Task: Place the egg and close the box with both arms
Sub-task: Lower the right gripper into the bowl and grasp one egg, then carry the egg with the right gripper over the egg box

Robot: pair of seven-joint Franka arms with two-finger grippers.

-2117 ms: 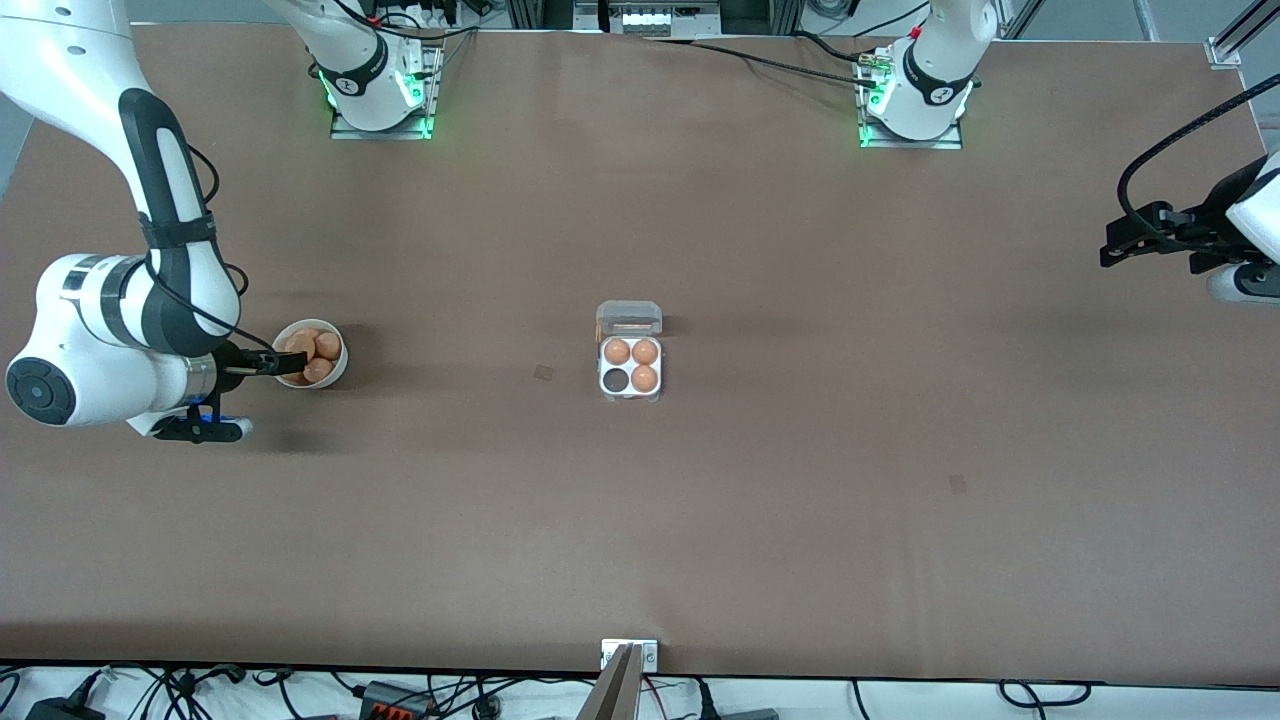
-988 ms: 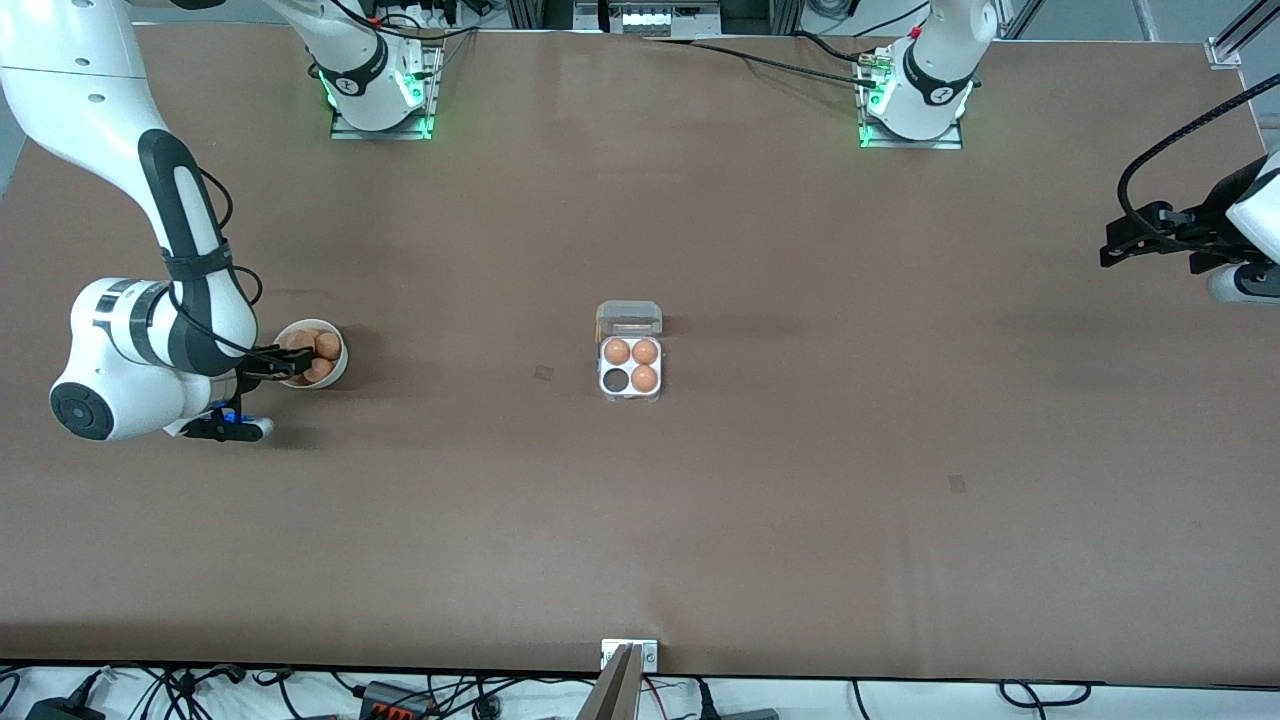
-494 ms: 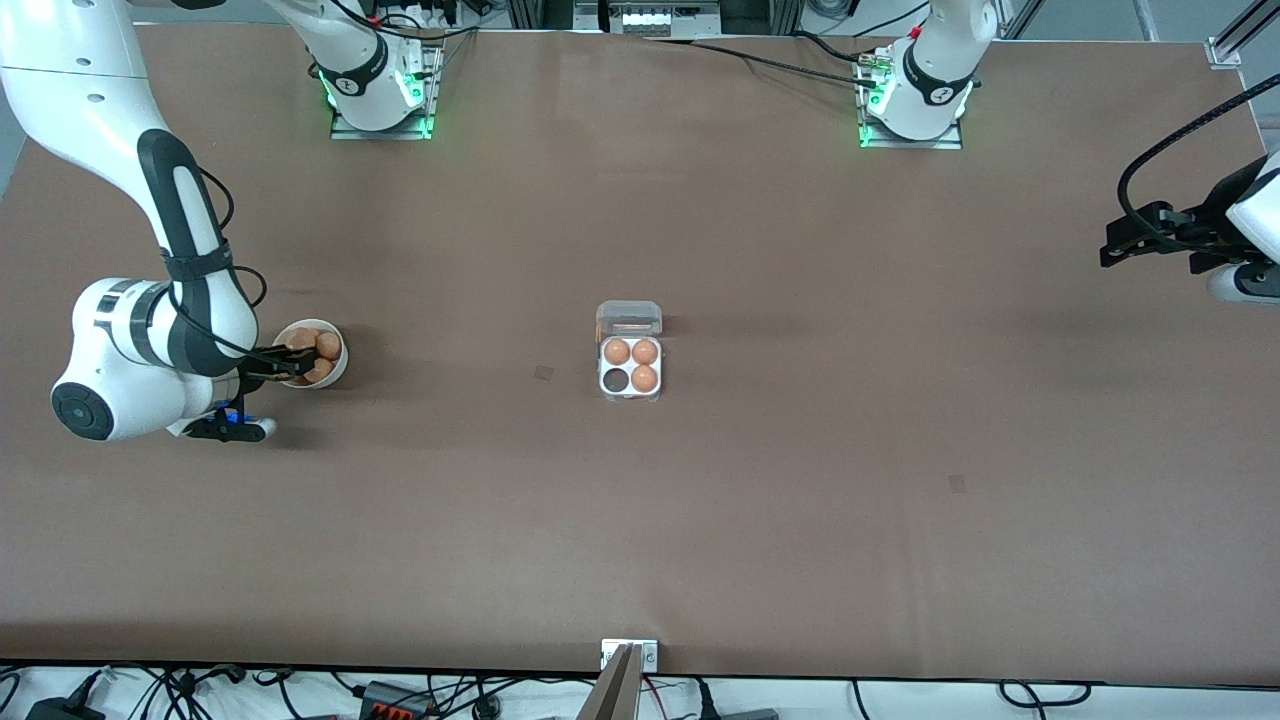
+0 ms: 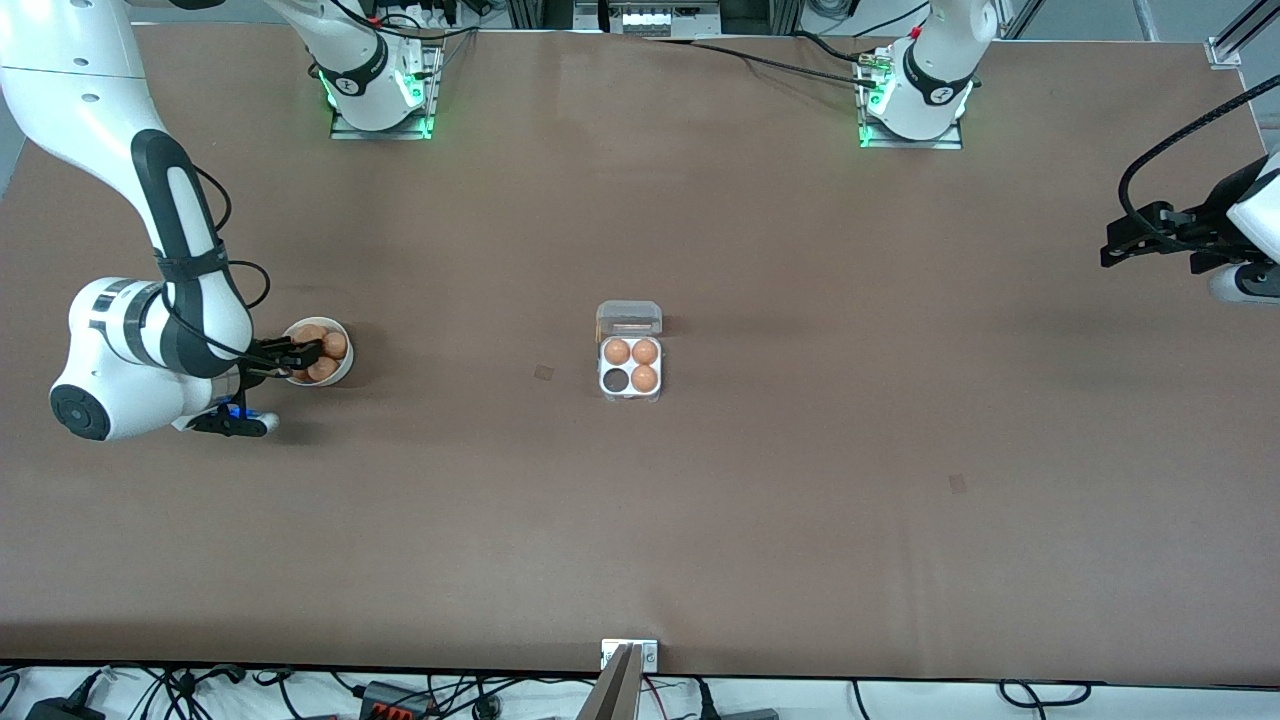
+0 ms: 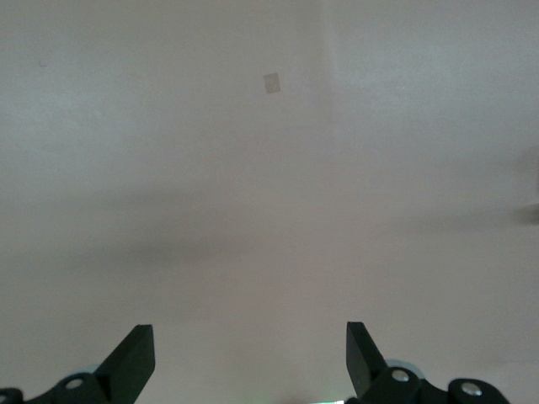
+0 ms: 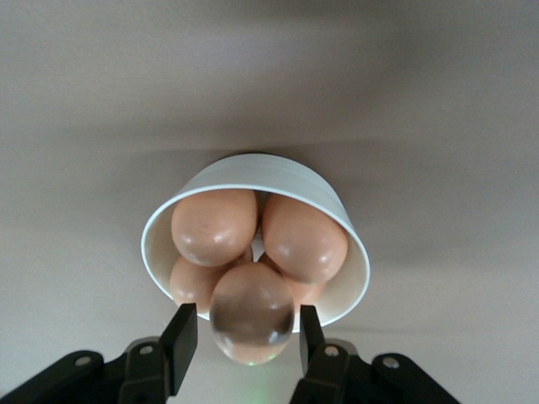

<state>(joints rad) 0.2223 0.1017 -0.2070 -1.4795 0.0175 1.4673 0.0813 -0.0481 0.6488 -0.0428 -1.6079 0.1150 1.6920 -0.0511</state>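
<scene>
The egg [image 6: 252, 313] sits between the right gripper's fingers at the bowl [image 4: 343, 368] of eggs near the right arm's table edge. The box [image 4: 630, 375], mid-table, lid open, holds three eggs. The left gripper [image 5: 248, 353] waits, spread and empty.

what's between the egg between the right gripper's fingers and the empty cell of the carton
Nothing visible. The right gripper is closing on an egg at the bowl; bare table runs to the egg carton, lid open, empty cell exposed.

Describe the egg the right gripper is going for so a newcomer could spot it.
Find the white bowl toward the right arm's end of the table. The egg sits on top of its pile, the only one between the right gripper's fingers.
</scene>
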